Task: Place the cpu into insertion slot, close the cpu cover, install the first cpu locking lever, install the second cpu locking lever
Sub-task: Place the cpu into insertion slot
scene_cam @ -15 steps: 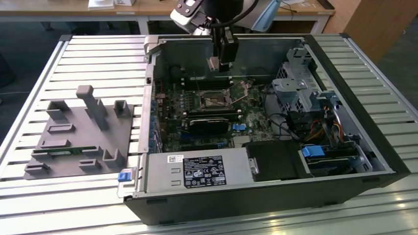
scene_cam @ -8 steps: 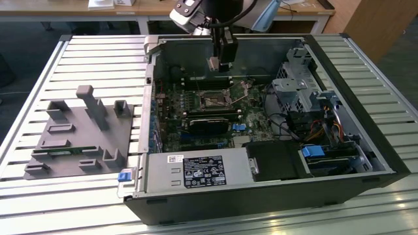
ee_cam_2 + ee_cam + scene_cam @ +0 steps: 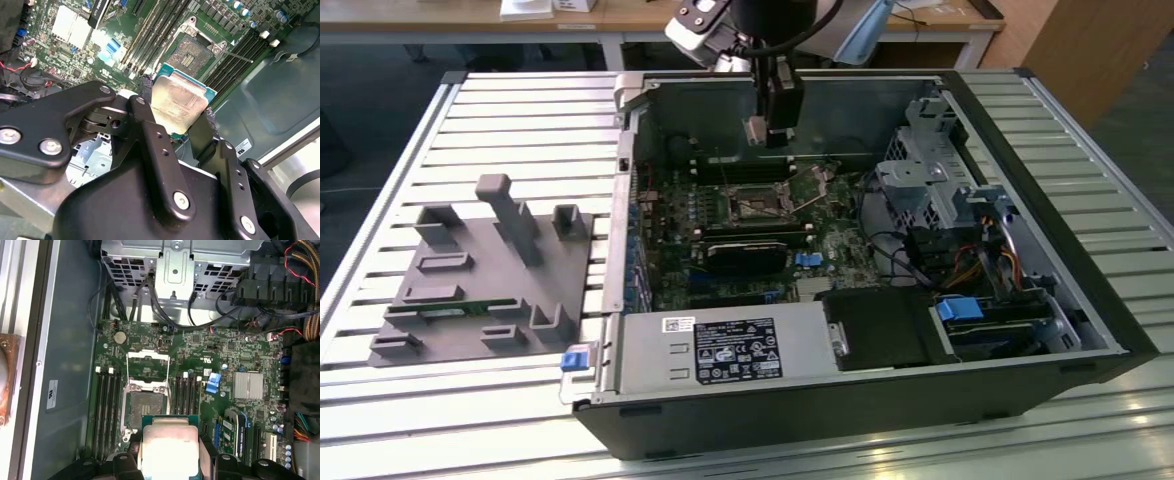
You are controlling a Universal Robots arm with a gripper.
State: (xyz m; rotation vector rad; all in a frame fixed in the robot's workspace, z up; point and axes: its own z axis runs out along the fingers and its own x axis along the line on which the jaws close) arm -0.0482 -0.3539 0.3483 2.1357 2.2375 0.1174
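the end effector (image 3: 176,107) is closed on the cpu (image 3: 182,97). its two black fingers (image 3: 150,127) press on opposite edges, and the pale metal top shows in both wrist views. the chip is held in the air, apart from the motherboard (image 3: 200,355). the insertion slot (image 3: 145,407) lies bare there, and the cpu cover (image 3: 148,355) stands swung open just beside it. in the exterior view the arm hangs over the open computer case (image 3: 854,420) on the slatted desk (image 3: 520,120). a grey fixture (image 3: 487,270) sits on the exterior view's left.

cpu (image 3: 177,102) partly behind fingers (image 3: 152,145)
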